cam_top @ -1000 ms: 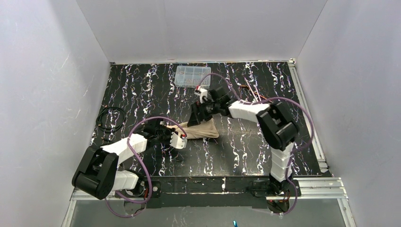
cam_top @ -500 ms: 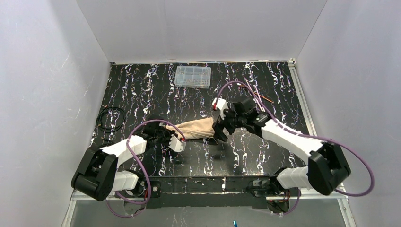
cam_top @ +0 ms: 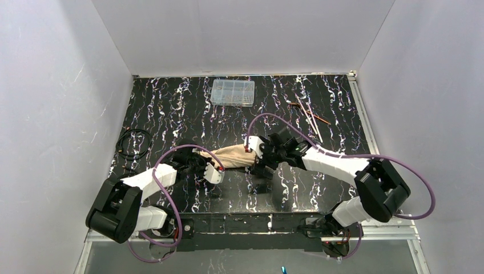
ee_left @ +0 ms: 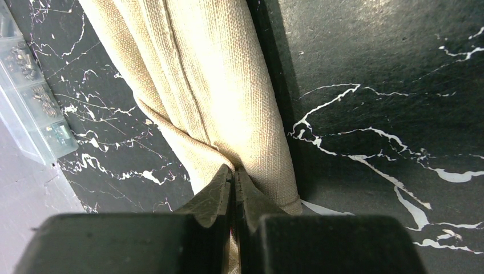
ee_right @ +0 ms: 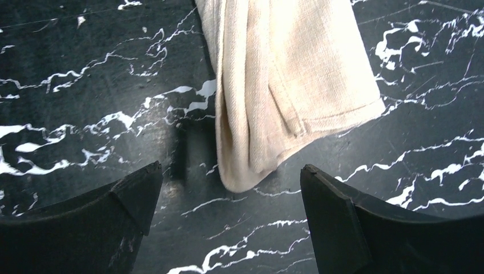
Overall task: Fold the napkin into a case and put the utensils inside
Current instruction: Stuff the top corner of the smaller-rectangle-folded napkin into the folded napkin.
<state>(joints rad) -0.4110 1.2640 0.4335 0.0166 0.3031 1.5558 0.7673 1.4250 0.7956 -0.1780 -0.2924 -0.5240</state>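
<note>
Beige napkin gathered into a narrow strip at mid-frame, pinched at one end.
Top view: the napkin (cam_top: 234,155) lies in long folds at centre. The left gripper (cam_top: 218,167) is clamped on its left end and the right gripper (cam_top: 259,166) gapes wide at its right end, holding nothing. The utensils (cam_top: 308,113) lie upper right, the clear compartment box (cam_top: 233,92) top centre. Left wrist: closed jaws pinch creased cloth; the box, at the left edge, holds small bits. Right wrist: the hemmed end lies between the spread fingers, touching neither.

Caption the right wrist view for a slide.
Right gripper, wide open, facing the loose end of the folded napkin on the black marbled table.
</note>
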